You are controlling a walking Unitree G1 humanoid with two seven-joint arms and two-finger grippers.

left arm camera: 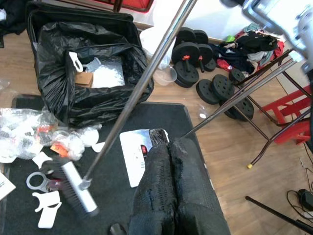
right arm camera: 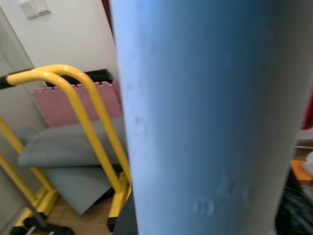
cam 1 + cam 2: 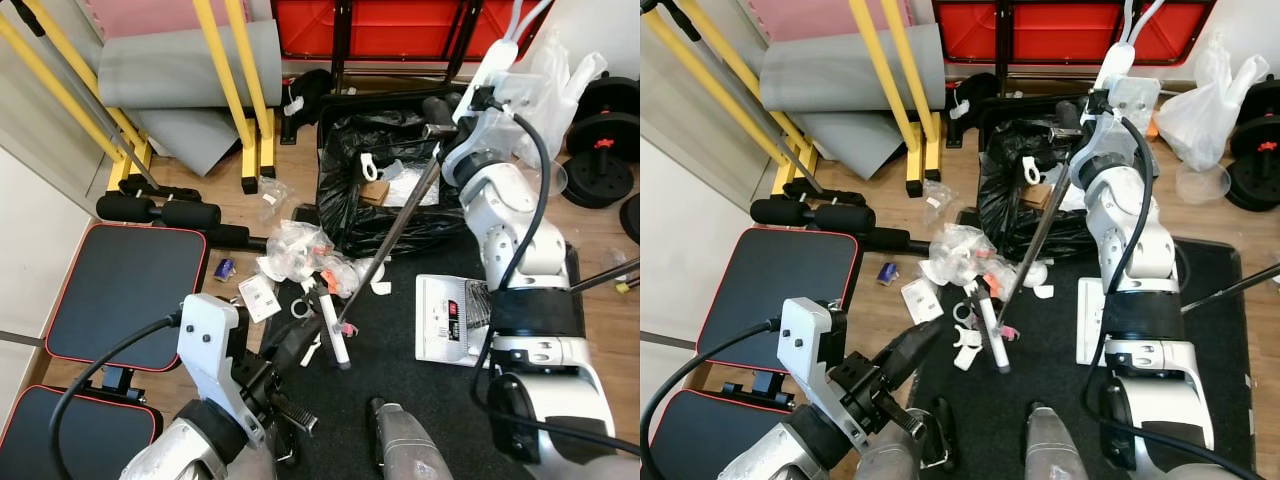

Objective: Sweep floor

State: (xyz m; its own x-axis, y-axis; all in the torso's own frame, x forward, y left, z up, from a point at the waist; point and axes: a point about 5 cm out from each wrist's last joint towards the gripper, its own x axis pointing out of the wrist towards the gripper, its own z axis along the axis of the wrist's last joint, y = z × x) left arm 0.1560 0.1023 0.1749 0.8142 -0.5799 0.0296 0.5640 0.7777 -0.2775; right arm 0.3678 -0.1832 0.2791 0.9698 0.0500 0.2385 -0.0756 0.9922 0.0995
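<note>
**Sweeping litter on the black mat beside the bin bag**

Holding a long metal broom handle (image 3: pixel 400 225) high up near the open black bin bag (image 3: pixel 385 175), our right gripper (image 3: pixel 447 122) is wrapped around the shaft, though we cannot tell from these views how tightly its fingers meet. The handle slants down from that grip, away from the bin bag, to the white broom head (image 3: pixel 334 327), which rests on the black mat (image 3: pixel 400 370) just in front of the bag. The head's dark bristles touch the mat at the near edge of a litter pile (image 3: pixel 305 255): crumpled clear plastic, white card pieces, a white plastic ring and small orange scraps lying close against the bin bag's front.

Our left gripper (image 1: pixel 168 152) hangs over the mat, nearer to us than the bin bag, with its two black fingers pressed together and nothing between them.

A white box (image 3: pixel 450 320) lies flat on the mat beside the broom handle. Dumbbell plates (image 1: pixel 215 81) sit on the wooden floor to the right of the bin bag.
</note>
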